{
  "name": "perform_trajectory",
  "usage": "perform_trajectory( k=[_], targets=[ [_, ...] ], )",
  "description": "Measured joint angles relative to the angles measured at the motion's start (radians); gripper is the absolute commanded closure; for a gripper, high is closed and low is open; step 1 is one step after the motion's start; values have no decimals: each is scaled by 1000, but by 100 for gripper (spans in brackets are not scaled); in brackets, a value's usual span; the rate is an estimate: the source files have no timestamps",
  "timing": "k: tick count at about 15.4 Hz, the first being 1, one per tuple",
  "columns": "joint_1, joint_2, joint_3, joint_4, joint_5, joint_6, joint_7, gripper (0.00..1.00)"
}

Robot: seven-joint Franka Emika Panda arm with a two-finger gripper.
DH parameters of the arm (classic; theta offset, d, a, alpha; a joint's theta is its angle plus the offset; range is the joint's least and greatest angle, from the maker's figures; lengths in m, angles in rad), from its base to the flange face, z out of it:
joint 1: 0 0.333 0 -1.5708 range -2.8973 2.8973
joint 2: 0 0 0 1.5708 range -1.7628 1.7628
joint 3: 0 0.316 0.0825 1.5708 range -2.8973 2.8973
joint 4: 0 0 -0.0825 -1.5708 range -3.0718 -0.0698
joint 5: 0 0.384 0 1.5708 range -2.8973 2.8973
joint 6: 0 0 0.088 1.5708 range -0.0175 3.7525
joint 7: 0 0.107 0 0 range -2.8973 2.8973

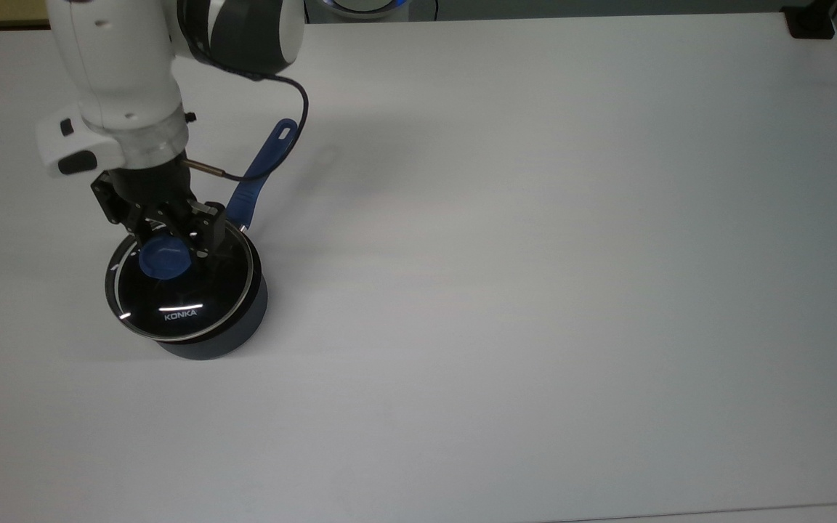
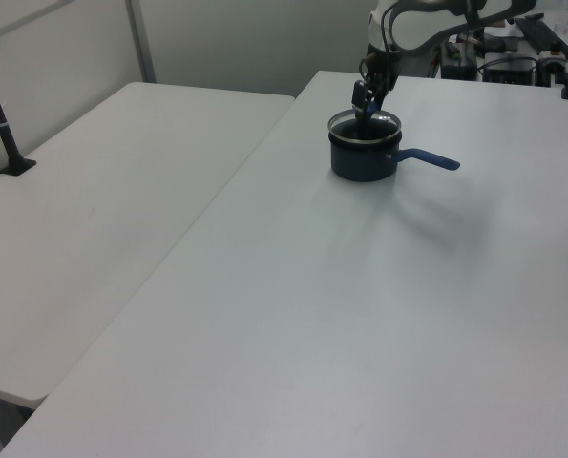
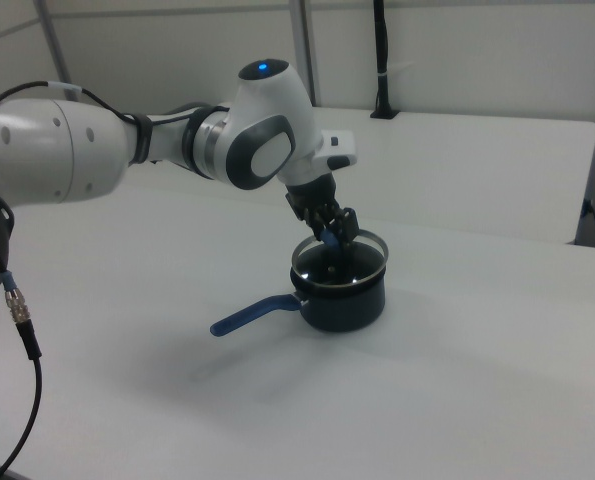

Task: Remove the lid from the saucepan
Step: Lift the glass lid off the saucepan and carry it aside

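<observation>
my gripper is clamped on the lid's blue knob, lid raised just above the saucepan on the white table.

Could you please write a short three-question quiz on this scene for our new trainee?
1. True or false: the lid lies flat on the table beside the saucepan.
2. Which part of the lid is the gripper shut on? A) the metal rim B) the blue knob C) the lettering
3. Fill in: in the top view, the saucepan's handle points toward the ___ edge of the picture.

Key
1. False: it is raised just above the saucepan, as the right view shows.
2. B
3. Top (slightly rightward).
</observation>
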Motion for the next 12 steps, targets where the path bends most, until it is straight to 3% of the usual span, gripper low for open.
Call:
perform_trajectory(
  k=[7, 12],
  targets=[
    [18, -59, 2, 1, 5, 0, 0, 41],
    [132, -109, 7, -17, 7, -48, 3, 41]
  ],
)
